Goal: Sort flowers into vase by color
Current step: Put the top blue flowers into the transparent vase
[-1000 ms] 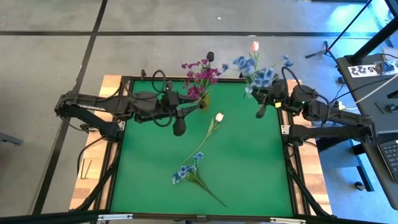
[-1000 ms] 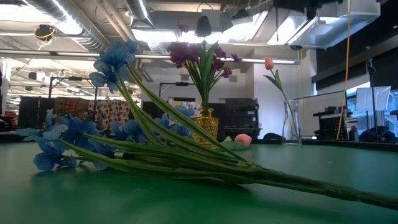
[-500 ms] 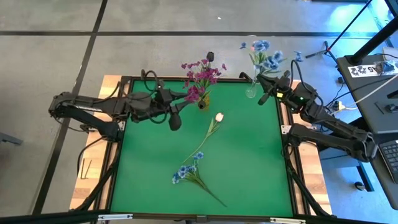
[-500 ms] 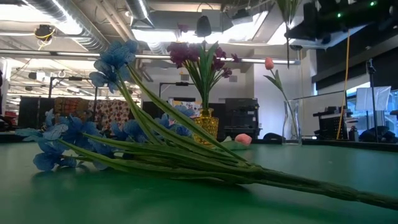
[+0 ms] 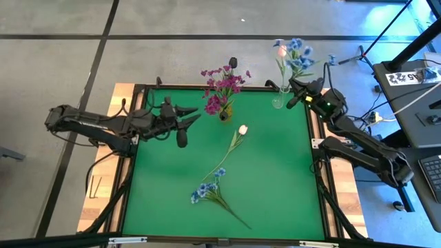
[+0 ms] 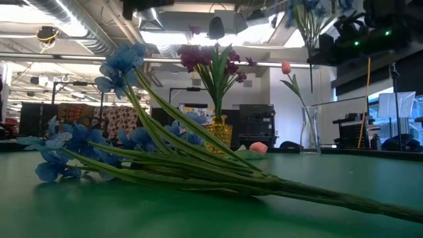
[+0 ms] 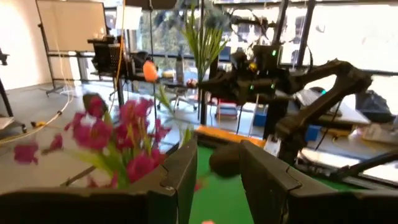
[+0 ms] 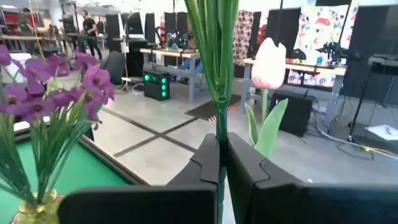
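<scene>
light: bright overhead, ceiling glare | shadows: soft | blur: left wrist view foreground

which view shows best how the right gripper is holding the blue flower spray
The right wrist view: the right gripper is shut on the blue flower spray's green stems. The high view shows its blooms by the clear vase; the low view shows the spray hanging above the table; the left wrist view shows it distantly.

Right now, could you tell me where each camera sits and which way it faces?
High: overhead, straight down on table, both arms.
Low: table height, across blue spray; arm parts overhead.
Left wrist: past its open fingers toward magenta flowers and right arm.
Right wrist: past right gripper, shut on blue stems, beside tulip.
All show the magenta flowers.
</scene>
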### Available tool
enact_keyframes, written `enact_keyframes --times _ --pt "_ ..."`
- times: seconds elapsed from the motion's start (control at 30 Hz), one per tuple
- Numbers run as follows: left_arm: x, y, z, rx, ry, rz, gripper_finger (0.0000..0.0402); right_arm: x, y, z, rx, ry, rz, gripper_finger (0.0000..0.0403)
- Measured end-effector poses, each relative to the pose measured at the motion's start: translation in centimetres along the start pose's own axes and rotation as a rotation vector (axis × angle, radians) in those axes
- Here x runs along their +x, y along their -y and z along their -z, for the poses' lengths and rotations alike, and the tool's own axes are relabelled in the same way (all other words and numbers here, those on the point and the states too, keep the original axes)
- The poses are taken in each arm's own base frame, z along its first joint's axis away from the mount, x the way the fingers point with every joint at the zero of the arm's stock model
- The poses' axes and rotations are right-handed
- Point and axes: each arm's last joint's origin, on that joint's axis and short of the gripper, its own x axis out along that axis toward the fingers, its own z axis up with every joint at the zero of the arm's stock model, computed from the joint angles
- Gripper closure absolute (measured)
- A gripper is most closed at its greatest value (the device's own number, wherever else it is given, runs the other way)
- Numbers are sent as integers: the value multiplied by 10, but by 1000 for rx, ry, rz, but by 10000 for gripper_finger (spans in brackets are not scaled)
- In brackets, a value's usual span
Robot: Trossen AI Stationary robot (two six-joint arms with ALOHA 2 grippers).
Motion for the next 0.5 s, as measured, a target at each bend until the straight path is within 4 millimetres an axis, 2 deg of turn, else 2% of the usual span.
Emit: enact_keyframes --times 0.27,0.5 --pt "-2 -2 22 -4 -44 -3 286 13 13 26 7 -13 41 389" --pt "-4 -2 37 -15 21 86 286 28 22 41 26 -52 59 388"
